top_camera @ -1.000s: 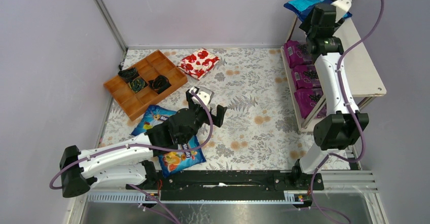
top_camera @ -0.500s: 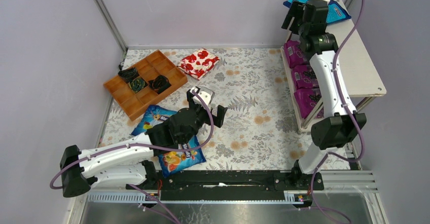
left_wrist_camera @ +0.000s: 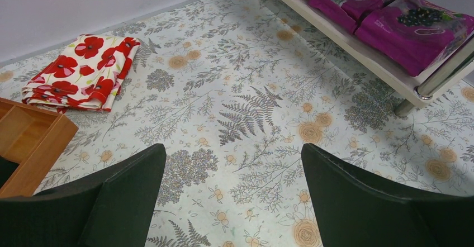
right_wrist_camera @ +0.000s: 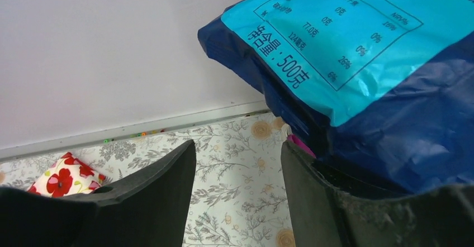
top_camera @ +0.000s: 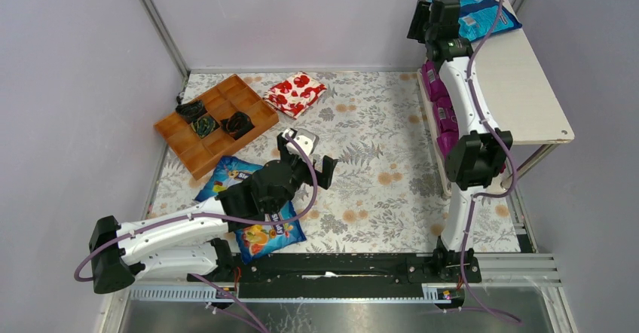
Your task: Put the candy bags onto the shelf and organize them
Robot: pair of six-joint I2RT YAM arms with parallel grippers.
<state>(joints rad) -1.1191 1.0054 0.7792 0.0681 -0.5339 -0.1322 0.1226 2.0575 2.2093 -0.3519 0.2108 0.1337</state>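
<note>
1. Glossy blue candy bag [top_camera: 486, 15] is laid on the pale two-tier shelf [top_camera: 520, 84], upper right of the frame.
2. Right gripper [right_wrist_camera: 237, 145] is parted beside it, gripping nothing.
3. Left gripper [left_wrist_camera: 233, 149] is spread wide, empty.

The shelf [top_camera: 527, 84] stands at three o'clock on the table [top_camera: 377, 129]. A top bag [top_camera: 486, 13] lies on its upper board's far end, and lower bags [left_wrist_camera: 413, 29] line the board beneath. At ten o'clock the tray [top_camera: 197, 152] holds wrapped pieces [top_camera: 203, 126]. A folded cloth lies at eleven, and two loose bags [top_camera: 226, 173] at seven.
</note>
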